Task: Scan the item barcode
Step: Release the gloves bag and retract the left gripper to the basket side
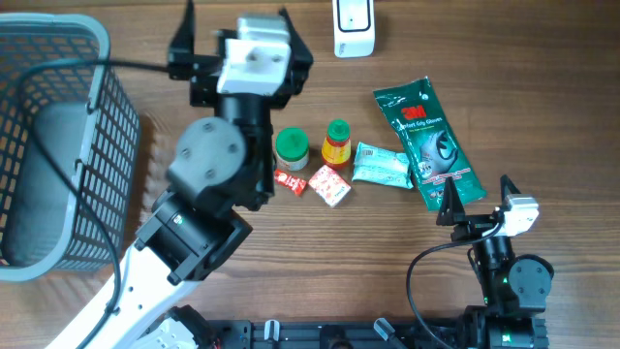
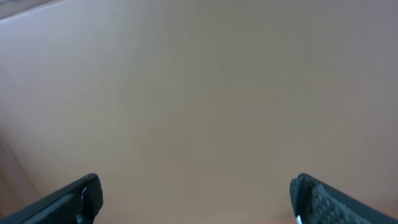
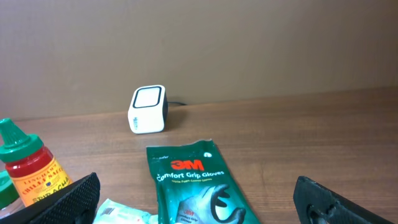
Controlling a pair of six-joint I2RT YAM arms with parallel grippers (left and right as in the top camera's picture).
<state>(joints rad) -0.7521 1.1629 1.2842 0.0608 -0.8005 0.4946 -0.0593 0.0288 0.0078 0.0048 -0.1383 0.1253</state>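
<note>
The white barcode scanner stands at the table's far edge. Several items lie mid-table: a green 3M glove pack, a red sauce bottle with a green cap, a green-lidded jar, two small red packets and a pale green wipes pack. My left gripper is open and empty at the far edge, left of the scanner, facing a blurred brown surface. My right gripper is open and empty, just short of the glove pack's near end.
A grey wire basket fills the left side of the table, with a black cable running over it. The left arm's body lies beside the jar and the packets. The right arm's base sits at the near edge.
</note>
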